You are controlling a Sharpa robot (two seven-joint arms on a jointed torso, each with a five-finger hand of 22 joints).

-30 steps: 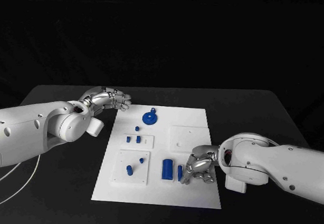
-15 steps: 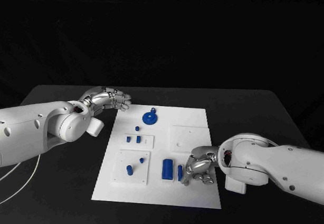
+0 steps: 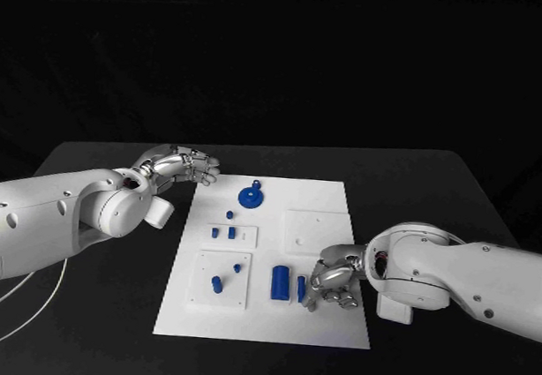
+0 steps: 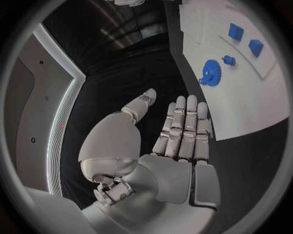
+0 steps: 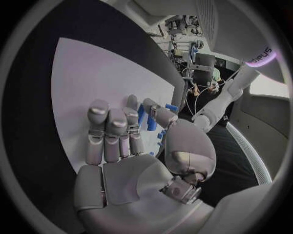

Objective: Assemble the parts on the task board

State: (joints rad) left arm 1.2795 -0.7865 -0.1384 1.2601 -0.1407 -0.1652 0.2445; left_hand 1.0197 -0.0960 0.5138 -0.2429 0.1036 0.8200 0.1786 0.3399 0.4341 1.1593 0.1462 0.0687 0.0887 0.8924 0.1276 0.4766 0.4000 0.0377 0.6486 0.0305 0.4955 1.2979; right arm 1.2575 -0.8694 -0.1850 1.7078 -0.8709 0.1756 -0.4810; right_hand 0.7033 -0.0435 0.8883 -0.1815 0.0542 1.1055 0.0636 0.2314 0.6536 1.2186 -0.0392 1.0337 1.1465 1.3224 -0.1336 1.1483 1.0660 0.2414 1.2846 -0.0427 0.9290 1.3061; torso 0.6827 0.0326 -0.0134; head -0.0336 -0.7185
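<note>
Black bench (image 3: 449, 194) carries the white task board (image 3: 328, 197) at its middle, long side running from 12 to 6 o'clock. Near the board's 12 o'clock end lies a blue gear (image 3: 253, 197) with a small blue peg (image 3: 230, 215) just below it toward 7 o'clock. Two short blue parts (image 3: 224, 232) stand in a raised white block at about 9 o'clock of the board's centre. Lower down, a second block holds a small blue pin (image 3: 237, 267) and a blue oblong part (image 3: 216, 283). At about 5 o'clock of the centre lie a blue cylinder (image 3: 280, 282) and a thin blue rod (image 3: 300, 287) side by side.

The left robot hand (image 3: 186, 164) hovers off the board's 10 o'clock corner, over the bench; it holds nothing, fingers extended and close together, thumb apart. The right robot hand (image 3: 333, 283) hovers well above the board's 4 o'clock edge, just beside the thin blue rod, fingers partly bent; whether its fingertips touch the rod I cannot tell.
</note>
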